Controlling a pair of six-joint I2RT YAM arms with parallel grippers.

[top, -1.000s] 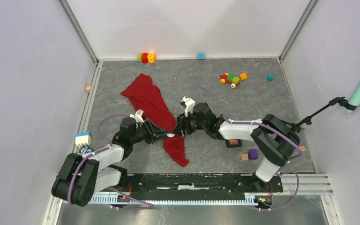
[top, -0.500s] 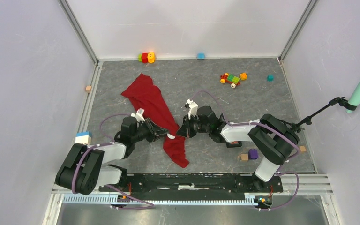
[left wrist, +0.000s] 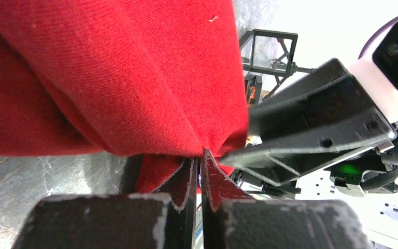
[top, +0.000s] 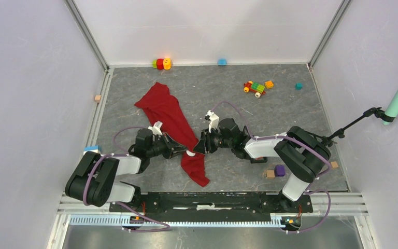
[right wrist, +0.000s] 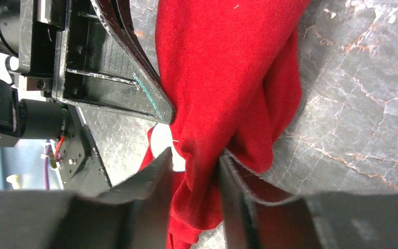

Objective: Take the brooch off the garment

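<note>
- With both arms nose to nose, top view: garment (top: 168, 114) runs far-left to near. White brooch (top: 190, 153) sits on its narrow middle, between left gripper (top: 180, 151) and right gripper (top: 199, 147), equally near both.
- Left wrist: fingers pressed together, tips at a fold; brooch hidden.
- Right wrist: fingers apart astride a fold, can't tell if clamped. Brooch (right wrist: 161, 139) just off one fingertip.

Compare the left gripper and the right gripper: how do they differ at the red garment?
The left gripper has jaws pressed together, pinching a small peak of the garment; the right gripper has jaws standing apart, a thicker fold between them. The left gripper lies on the garment's left, the right gripper on its right. Both meet the same narrow stretch, tips facing.
</note>
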